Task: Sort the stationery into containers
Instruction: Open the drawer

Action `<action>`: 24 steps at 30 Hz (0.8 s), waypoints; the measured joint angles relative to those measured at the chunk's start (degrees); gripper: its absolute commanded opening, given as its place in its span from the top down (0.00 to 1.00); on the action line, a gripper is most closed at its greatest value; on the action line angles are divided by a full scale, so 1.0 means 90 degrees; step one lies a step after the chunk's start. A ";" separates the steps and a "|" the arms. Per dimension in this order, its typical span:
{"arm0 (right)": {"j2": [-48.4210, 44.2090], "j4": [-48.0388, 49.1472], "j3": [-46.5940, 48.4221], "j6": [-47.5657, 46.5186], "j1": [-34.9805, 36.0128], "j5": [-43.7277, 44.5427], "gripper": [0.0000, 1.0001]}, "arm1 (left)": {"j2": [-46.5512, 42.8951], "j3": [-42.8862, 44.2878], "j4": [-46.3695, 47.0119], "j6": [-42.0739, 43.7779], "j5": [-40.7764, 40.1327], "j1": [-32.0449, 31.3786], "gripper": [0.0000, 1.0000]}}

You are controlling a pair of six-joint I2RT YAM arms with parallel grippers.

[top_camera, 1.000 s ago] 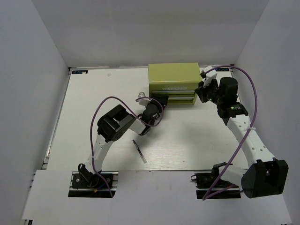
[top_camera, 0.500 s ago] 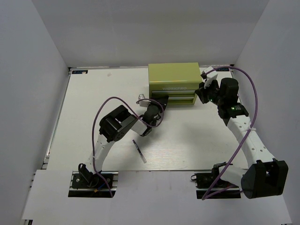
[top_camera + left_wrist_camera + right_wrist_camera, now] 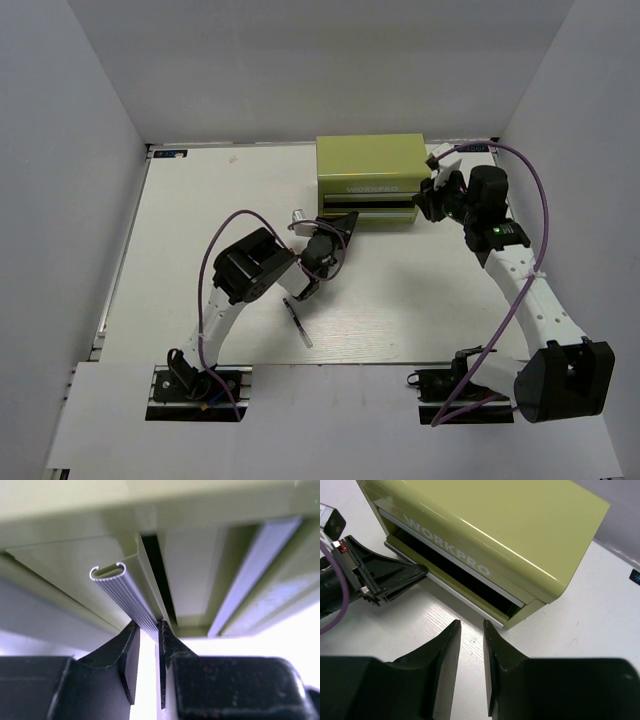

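**Top view.** The olive yellow-green metal tool chest [image 3: 370,165] stands at the upper centre of the white worktop [image 3: 200,220]. The left gripper [image 3: 345,222] meets the chest's front at its lower left. The right gripper [image 3: 428,198] sits just beside the chest's right end. A thin dark pen [image 3: 297,322] lies loose at lower centre-left, well apart from the chest.

**Left wrist view.** The left gripper [image 3: 147,629] is clamped on the ribbed silver drawer handle [image 3: 122,592], which runs from the upper left down between the fingers [image 3: 129,642]. The green drawer front fills the top of the frame.

**Right wrist view.** The right gripper [image 3: 472,626], at bottom centre, has its jaws slightly apart with nothing between them. It hovers over bare worktop near the chest's [image 3: 510,530] right front corner. A dark gap shows under the lettered front, and the left gripper [image 3: 417,572] is at the left of the frame.

**Handling.** The chest looks like stiff sheet metal, much heavier than the pen. Even so, it may skid on the smooth worktop when a drawer is pulled, so bracing its side or top would help. The handle is a narrow lip, but its ribbing should resist slipping. A hold nearer its middle would probably pull the drawer straighter than one near the end. The pen looks light, rigid and likely to roll, so it is best pinched across the middle of its barrel.
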 measured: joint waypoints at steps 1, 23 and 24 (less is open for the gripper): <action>0.0061 -0.0049 0.0041 -0.0022 0.0000 -0.0015 0.69 | -0.0034 -0.0104 0.0083 -0.0005 0.0034 -0.0027 0.83; 0.0593 -0.0384 0.0401 -0.0219 0.0000 -0.0233 0.55 | -0.0758 -0.1243 0.0066 0.0209 0.0765 -0.0029 0.31; 0.0593 -0.0384 0.0403 -0.0223 0.0000 -0.0243 0.53 | -0.0787 -0.1275 -0.0010 0.0243 0.0755 0.0000 0.22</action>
